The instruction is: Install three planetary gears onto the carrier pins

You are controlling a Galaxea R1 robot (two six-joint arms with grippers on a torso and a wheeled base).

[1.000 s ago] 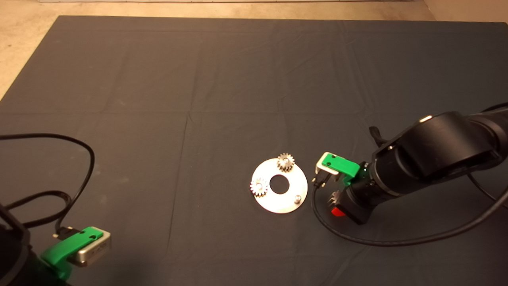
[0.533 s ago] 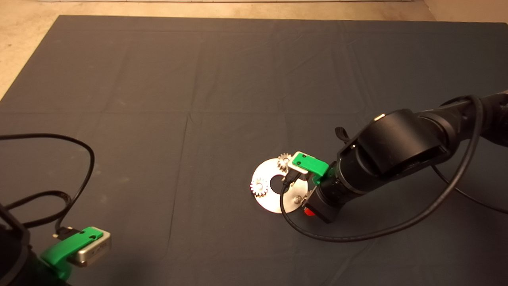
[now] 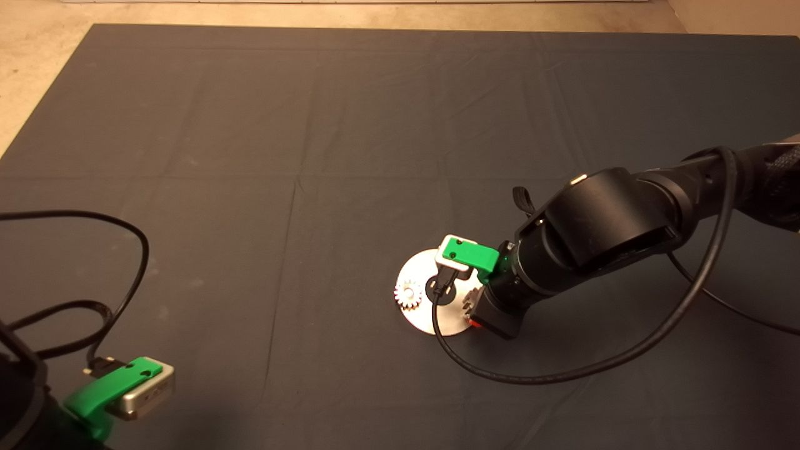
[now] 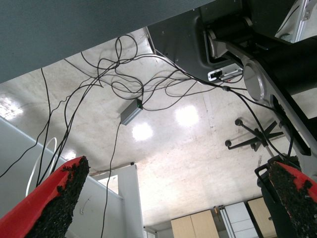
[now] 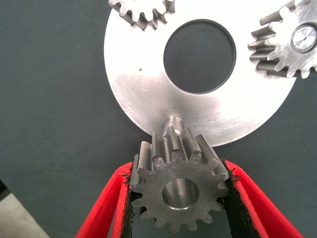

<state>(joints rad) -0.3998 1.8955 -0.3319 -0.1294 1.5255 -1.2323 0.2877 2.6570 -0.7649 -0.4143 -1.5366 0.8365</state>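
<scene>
Silvery gear (image 5: 178,191) between right jaws (seemingly gripped)

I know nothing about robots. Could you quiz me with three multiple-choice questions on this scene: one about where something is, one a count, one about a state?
1. Where is the right pincer?
A. over the disc's edge
B. parked at the mat's far corner
C. off the mat

2. How many gears already sit on pins of the disc?
A. none
B. two
C. three

3. What is the right pincer doing?
A. open and empty
B. shut on a gear
C. shut on a cable

Answers:
1. A, the head view shows it above the disc's rim.
2. B, the seated gears leave one bare pin.
3. B, the held gear sits between its red fingers.
</scene>
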